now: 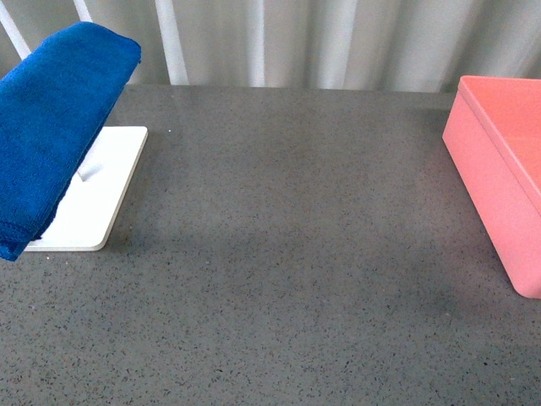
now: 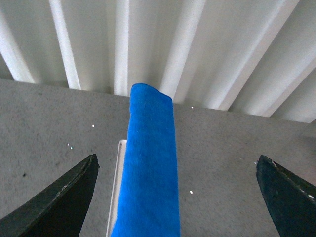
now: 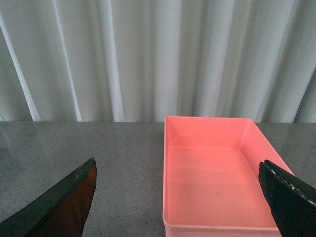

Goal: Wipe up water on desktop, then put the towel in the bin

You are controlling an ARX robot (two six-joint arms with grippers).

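Towel cropped left, bin cropped right, tray perhaps half-hidden

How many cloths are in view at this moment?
1. The bright blue microfibre towel lies draped above the flat white tray at the left of the dark grey speckled desktop. The salmon-pink plastic bin at the right holds none, as the right wrist view shows.

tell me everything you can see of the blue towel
The towel is bright royal-blue, soft microfibre, folded into a long thick strip. It lies sloped above the white tray at the left of the desktop, seemingly draped over a support hidden beneath it. Its near end hangs low, partly out of frame. The left gripper is open with a finger to each side, not touching it.
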